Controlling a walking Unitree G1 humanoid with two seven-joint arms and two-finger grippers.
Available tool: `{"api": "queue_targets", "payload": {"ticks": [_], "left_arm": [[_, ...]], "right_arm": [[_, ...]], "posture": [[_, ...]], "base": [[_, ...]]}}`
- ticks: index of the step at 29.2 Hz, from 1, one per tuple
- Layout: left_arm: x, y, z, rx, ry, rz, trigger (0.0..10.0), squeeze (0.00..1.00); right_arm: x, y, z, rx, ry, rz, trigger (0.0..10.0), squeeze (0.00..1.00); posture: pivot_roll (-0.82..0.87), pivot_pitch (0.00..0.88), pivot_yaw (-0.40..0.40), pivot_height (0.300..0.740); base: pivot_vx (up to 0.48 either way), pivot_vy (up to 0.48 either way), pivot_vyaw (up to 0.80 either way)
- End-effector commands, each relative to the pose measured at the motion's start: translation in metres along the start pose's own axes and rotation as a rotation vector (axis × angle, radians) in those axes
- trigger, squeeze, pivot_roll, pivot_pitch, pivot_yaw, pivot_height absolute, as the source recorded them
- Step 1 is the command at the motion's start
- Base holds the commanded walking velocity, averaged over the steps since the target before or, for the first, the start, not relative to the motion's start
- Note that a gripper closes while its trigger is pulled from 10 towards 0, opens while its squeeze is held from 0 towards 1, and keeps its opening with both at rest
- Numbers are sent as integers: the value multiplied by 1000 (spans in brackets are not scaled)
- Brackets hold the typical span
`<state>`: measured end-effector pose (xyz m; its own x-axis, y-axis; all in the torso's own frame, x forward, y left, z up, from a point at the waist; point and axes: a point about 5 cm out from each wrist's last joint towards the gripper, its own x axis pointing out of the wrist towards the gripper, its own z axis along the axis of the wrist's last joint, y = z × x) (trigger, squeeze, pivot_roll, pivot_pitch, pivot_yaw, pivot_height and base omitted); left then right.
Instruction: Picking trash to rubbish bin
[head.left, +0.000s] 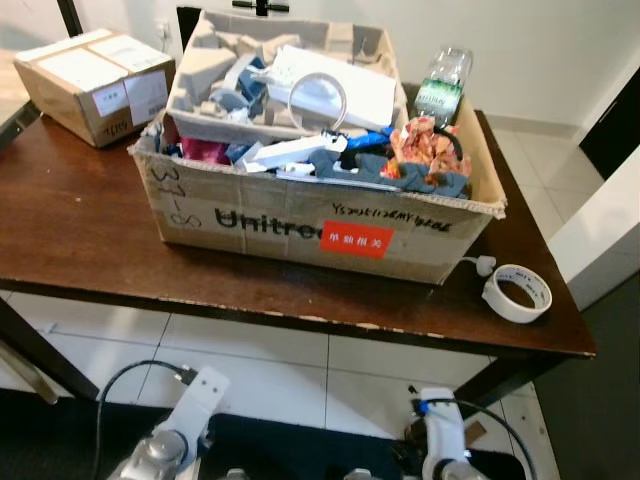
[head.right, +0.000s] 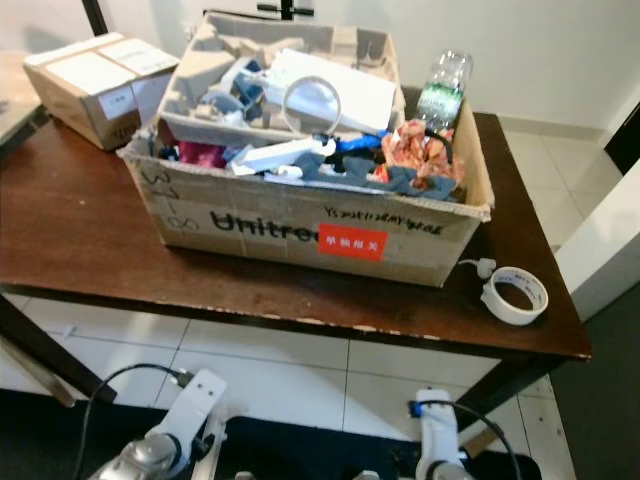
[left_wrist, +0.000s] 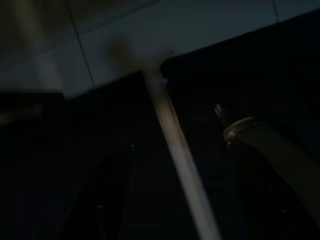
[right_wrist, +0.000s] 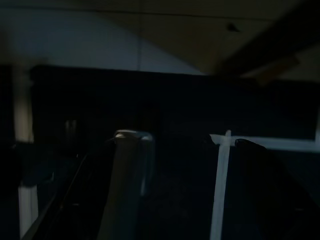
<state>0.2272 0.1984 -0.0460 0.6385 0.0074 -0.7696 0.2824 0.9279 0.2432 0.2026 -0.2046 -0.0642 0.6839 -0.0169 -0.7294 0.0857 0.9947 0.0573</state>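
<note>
cardboard box (head.left: 300, 225) printed "unitree" with a red label sits at the middle of the dark wooden table (head.left: 70, 220), heaped with trash: a grey moulded pulp tray (head.left: 205, 75) at its far left, a white flat box (head.left: 340, 85) with a clear ring (head.left: 318, 100) lying on it, white and blue scraps (head.left: 300, 152) in the middle, and a crumpled orange-pink wrapper (head.left: 425, 145) toward its right end. inside the box, at its far right corner, a clear plastic bottle (head.left: 442, 85) with a green label stands. a roll of white tape (head.left: 517, 292) lies flat near the table's front right corner, just beside the box and apart from it. a smaller sealed carton (head.left: 95, 82) rests at the table's far left corner. white floor tiles (head.left: 260, 365) show under the front edge. both silver arms hang low below that edge, the left arm (head.left: 185, 425) and the right arm (head.left: 440, 435), with cables looping at them. the wrist views are very dark: the left gripper (left_wrist: 177, 210) and the right gripper (right_wrist: 165, 200) are only dim shapes, and i cannot tell how far either pair of fingers is parted or whether they hold anything.
</note>
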Motion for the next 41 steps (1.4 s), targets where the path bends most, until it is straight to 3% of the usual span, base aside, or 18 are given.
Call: {"api": "queue_targets", "payload": {"ticks": [1, 5, 12, 18, 23, 37, 41], "left_arm": [[0, -1, -10, -53, 31, 0, 10000, 0], [3, 1, -15, -185, 49, 41, 10000, 0], [6, -7, -15, -165, 45, 36, 10000, 0], [7, -3, -4, -177, -31, 80, 10000, 0], [8, -5, 2, -127, -82, 78, 10000, 0], [5, -8, -8, -117, -103, 51, 10000, 0], [4, -5, -21, -122, -43, 73, 10000, 0]], "right_arm": [[-3, -6, -13, 47, 29, -45, 10000, 0], [-5, -8, -25, 78, 71, -96, 10000, 0], [-5, -6, -26, 88, 64, -103, 10000, 0], [-4, -10, -23, 114, 39, -133, 10000, 0], [-7, -20, -25, 96, 39, -150, 10000, 0], [-10, -19, -30, 83, 2, -142, 10000, 0], [-11, -11, -38, 42, 30, -104, 10000, 0]], "posture": [[30, 146, -31, 740], [20, 131, -15, 740], [12, 124, -13, 740], [8, 124, -16, 740], [8, 147, -11, 740], [-37, 187, 42, 740], [-42, 159, 11, 740]], "base": [[0, 0, 0], [0, 0, 0], [0, 0, 0], [0, 0, 0], [0, 0, 0], [0, 0, 0], [0, 0, 0]]}}
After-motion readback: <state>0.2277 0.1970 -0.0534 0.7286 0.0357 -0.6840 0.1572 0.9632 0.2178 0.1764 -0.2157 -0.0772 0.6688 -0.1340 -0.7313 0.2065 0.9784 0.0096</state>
